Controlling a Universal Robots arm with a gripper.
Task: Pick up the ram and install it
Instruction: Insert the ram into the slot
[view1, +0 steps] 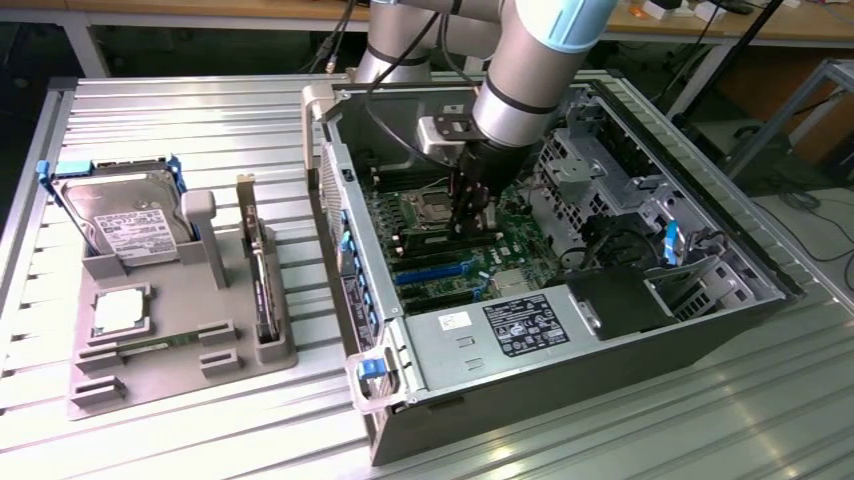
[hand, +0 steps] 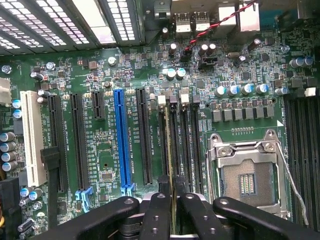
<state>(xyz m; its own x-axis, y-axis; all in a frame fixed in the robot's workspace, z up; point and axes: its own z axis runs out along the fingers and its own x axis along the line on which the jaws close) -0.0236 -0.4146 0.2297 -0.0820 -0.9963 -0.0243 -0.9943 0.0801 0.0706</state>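
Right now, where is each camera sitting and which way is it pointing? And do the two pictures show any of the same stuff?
Exterior view: mounted off the arm, up high, looking down on the open computer case on the slatted table; the arm and gripper reach into it.
Wrist view: rides on the wrist, facing the motherboard close up; the gripper's fingers show, clamped on the ram, seen edge-on.
Shared: the gripper, the blue slot and the processor socket.
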